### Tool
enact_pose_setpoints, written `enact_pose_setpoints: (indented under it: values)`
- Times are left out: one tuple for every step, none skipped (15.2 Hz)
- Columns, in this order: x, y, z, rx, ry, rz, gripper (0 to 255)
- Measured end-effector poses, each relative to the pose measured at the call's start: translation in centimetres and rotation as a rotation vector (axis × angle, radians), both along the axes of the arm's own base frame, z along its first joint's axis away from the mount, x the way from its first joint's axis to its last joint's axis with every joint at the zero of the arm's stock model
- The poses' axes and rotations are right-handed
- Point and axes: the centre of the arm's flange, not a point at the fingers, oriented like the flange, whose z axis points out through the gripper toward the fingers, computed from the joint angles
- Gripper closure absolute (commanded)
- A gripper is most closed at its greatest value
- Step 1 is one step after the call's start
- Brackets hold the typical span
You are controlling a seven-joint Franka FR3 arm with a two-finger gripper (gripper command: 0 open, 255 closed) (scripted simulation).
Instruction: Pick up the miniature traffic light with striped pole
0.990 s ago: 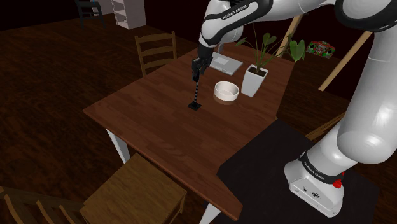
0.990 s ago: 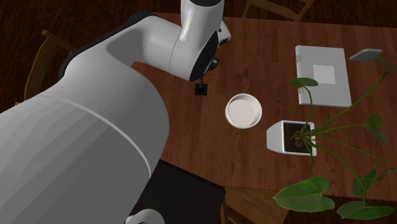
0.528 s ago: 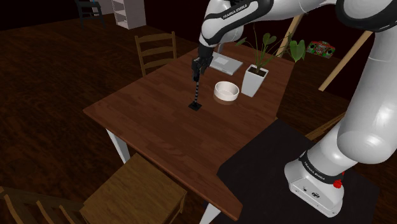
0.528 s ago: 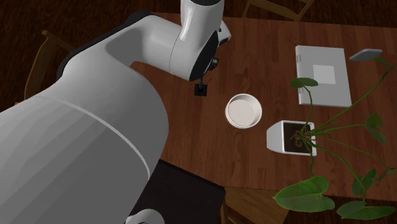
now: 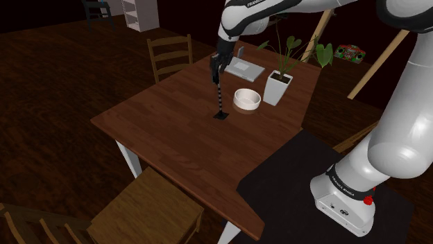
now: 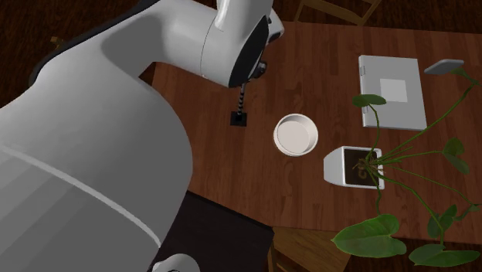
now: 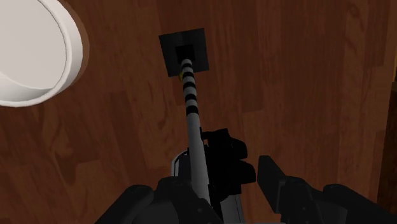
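Though dim, table [image 5: 159,128] under traffic light [image 5: 219,100]

Shoulder view's left of light [image 5: 218,97]: bare table [image 5: 159,132], wide open approach.
Right of light: bowl [image 5: 247,100] near its base, planter [image 5: 278,89] just beyond, leaves spreading above.
Far edge: laptop [image 5: 243,68] lies flat; chair [image 5: 170,55] stands behind.

Brown wooden table [image 5: 159,132] on white legs is loaded as follows: white bowl [image 5: 247,100] set mid-table; white planter [image 5: 278,88] with leafy plant placed just beside it; grey laptop [image 5: 244,68] laid beyond both.
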Motion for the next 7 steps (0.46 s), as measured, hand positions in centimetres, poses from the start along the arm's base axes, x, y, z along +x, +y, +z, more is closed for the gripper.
enact_pose_setpoints:
  values:
    - [0.0,0.0,0.6,0.0,0.0,0.0,255]
    - [0.0,0.0,1.1,0.0,0.0,0.0,255]
    - [0.0,-0.1,1.6,0.0,0.0,0.0,255]
    - [0.0,0.0,2.1,0.0,0.0,0.0,255]
    - [-0.1,0.0,2.6,0.0,0.0,0.0,255]
    - [-0.1,0.1,3.1,0.0,0.0,0.0,255]
    - [-0.1,0.0,3.5,0.0,0.0,0.0,255]
